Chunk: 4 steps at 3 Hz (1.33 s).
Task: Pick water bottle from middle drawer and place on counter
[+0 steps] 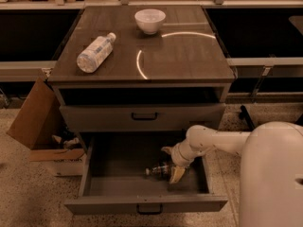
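Observation:
The middle drawer (94, 167) is pulled open below the shut upper drawer front. The water bottle (157, 170), small and clear with a dark band, lies on its side on the drawer floor near the middle. My gripper (171, 163) is down inside the drawer just right of the bottle. It is open, with one pale finger (166, 150) behind the bottle's right end and the other finger (176, 175) in front of it. The counter (189, 56) is the dark wood-grain top with a pale ring mark.
A larger bottle with a pale wrap (95, 52) lies on the counter's left side. A white bowl (150, 21) stands at the counter's back. An open cardboard box (35, 122) sits on the floor left of the cabinet. My white arm (227, 141) reaches in from the right.

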Each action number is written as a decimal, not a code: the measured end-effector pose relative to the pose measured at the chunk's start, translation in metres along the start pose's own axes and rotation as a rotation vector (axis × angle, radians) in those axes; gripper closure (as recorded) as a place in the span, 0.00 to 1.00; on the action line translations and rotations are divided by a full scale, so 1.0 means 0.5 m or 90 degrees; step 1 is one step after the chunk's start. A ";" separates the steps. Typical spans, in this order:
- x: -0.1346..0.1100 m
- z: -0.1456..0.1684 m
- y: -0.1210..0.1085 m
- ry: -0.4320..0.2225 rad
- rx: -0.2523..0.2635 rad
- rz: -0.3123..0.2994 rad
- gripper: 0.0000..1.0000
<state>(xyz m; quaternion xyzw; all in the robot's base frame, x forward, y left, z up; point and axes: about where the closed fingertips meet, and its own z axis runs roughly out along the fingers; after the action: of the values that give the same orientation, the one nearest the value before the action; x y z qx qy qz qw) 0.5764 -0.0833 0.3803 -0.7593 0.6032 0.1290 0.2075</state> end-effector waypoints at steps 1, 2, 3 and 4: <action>-0.001 0.009 0.001 0.002 0.001 -0.001 0.41; -0.003 0.026 0.006 -0.007 -0.004 0.002 0.72; -0.011 0.024 0.009 -0.017 0.000 -0.001 0.95; -0.042 -0.070 0.021 -0.051 0.037 -0.029 1.00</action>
<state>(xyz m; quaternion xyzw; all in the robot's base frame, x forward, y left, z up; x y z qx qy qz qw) 0.5592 -0.0835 0.4188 -0.7606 0.5806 0.1371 0.2563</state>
